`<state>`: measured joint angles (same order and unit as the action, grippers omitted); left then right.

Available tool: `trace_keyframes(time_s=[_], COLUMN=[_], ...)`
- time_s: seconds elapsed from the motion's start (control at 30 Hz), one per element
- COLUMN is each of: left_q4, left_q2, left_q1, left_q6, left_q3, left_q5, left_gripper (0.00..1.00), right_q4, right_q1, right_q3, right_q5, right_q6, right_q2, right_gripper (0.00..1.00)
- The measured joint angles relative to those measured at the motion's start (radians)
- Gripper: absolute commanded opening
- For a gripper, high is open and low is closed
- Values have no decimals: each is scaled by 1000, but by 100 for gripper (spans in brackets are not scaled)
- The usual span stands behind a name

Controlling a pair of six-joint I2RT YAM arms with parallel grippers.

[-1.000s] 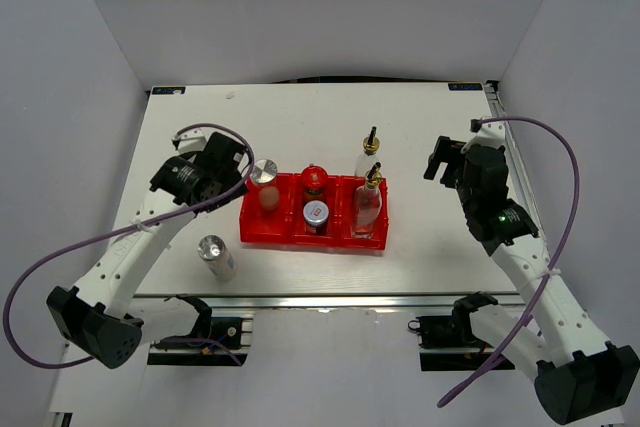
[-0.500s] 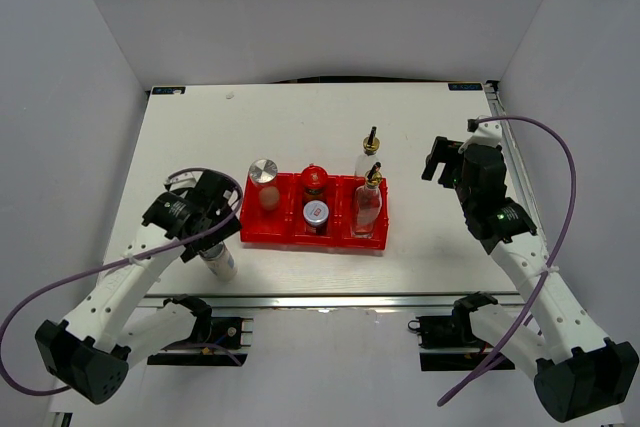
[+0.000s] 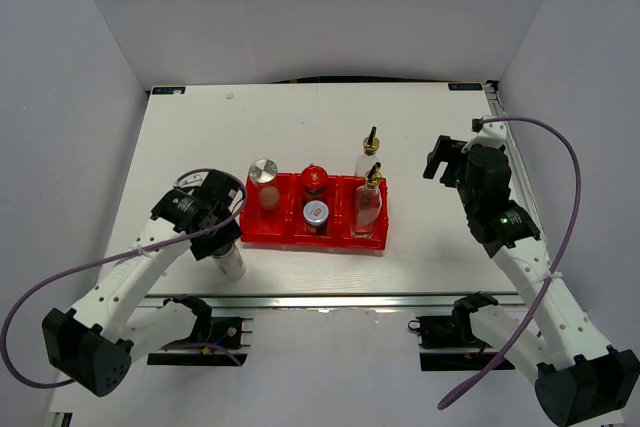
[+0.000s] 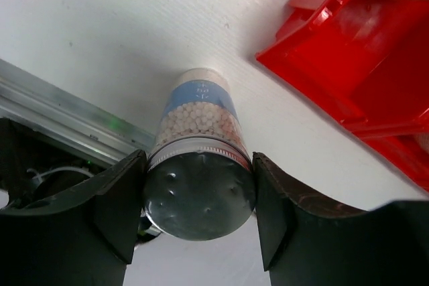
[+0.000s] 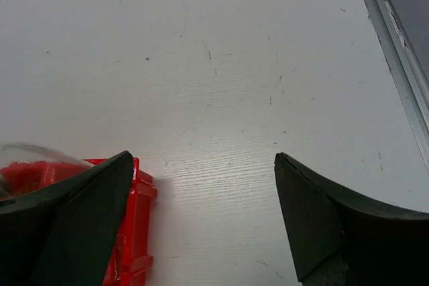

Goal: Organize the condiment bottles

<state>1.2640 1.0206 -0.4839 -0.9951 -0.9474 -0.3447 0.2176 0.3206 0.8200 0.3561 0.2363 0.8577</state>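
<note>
Swinging back from the left end of the red tray (image 3: 300,241) toward the near edge of the table (image 3: 190,137), the left claw (image 4: 198,169) has come down over the loose silver cylinder (image 4: 198,165) and gone from spread to clamped on it, one finger pressed to each side just under the metal lid. That cylinder stands close to the table's near edge, just off the tray's near-left corner; I cannot tell whether its base has left the surface.

In the tray's left compartment stands the second silver cylinder (image 3: 265,183). The middle compartment holds the red-lidded jar (image 3: 314,179), with the silver-lidded jar (image 3: 316,213) in front of it. Two glass bottles fill the right compartment. One stands just behind the other. Near the right edge, the right claw (image 5: 201,165) hangs with fingers wide apart, holding nothing.

The likely trouble is a slip: the hold sits high on smooth, rounded metal, so the cylinder could swing or drop, and this close to the near edge it could roll off. Carried too low, it may catch the tray wall or knock the cylinder already inside.
</note>
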Motion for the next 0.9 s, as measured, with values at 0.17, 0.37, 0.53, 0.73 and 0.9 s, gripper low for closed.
trace_keyframes(time_s=[0.17,0.37,0.53,0.73,0.9], left_q4=[69,75,53,3,-53], left_q2=[41,47,69,200,293], left_q1=[0,0,0,1,1], left_q6=[28,75,116,169,208], left_q3=[-102,-232,-264,-375,-426], left_q5=[17,55,117,133,134], left_gripper=[1,0,0,0,0], right_q4=[-9,-10,-9,-9,-9], right_q1=[0,0,0,0,0], right_q3=[0,0,0,0,0], right_q5=[0,1,2,10,18], right_q6=[0,0,1,0,0], right_q2=[0,-1,-1,-1,-1], right_gripper=[89,89,89,89,89])
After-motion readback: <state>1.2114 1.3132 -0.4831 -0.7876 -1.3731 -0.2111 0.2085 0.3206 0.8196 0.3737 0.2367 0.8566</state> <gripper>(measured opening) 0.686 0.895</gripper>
